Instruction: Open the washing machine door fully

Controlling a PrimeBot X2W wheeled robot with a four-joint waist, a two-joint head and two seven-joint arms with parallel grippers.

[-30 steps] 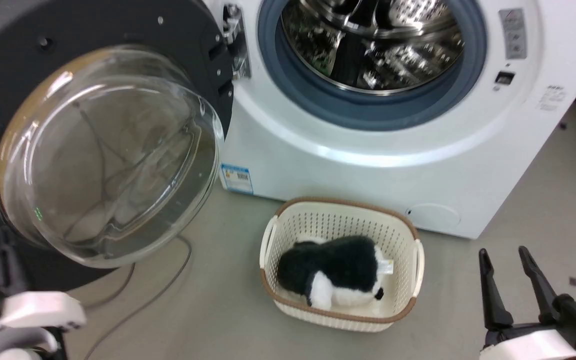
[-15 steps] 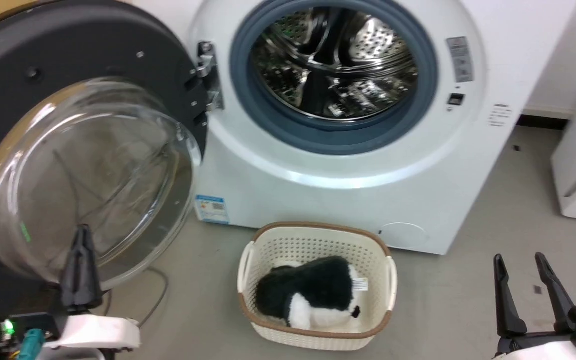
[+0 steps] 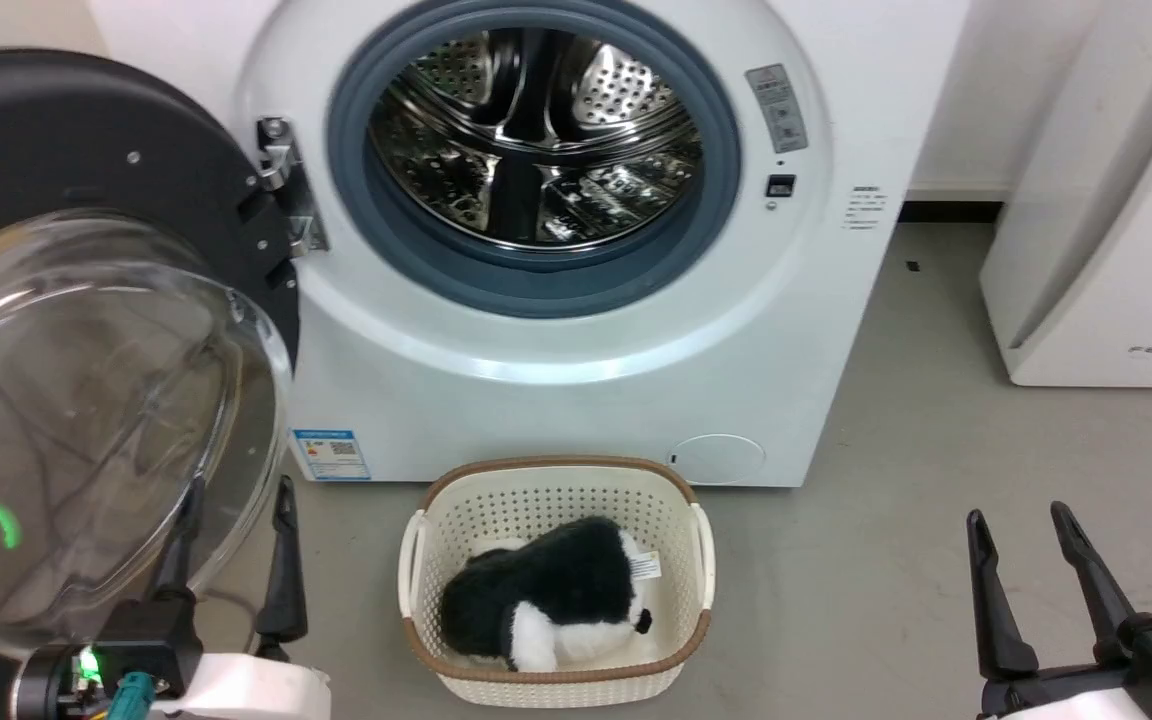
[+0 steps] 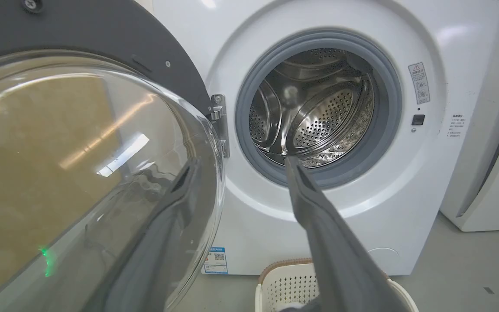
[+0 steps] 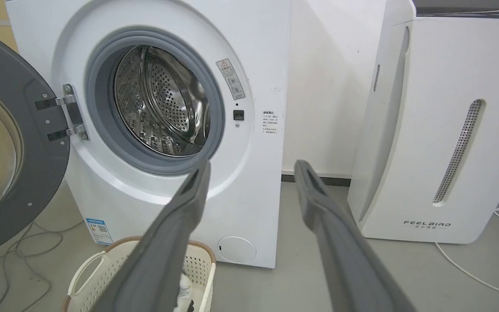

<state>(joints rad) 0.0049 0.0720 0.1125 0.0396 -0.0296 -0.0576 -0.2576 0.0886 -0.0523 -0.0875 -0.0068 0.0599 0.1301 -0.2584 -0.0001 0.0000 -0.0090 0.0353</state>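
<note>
Large round glossy black door with clear glass bowl (image 3: pixel 56 130) stands wide open: closing step. Left gripper (image 3: pixel 239 487) spread, empty; next, withdraw clear.

A laundry corner in a plain room: white front-loading washing machine (image 3: pixel 556 390) at twelve o'clock, laundry basket (image 3: pixel 556 464) at six, air purifier (image 3: pixel 1106 250) at three, bare grey floor (image 3: pixel 886 450).
</note>
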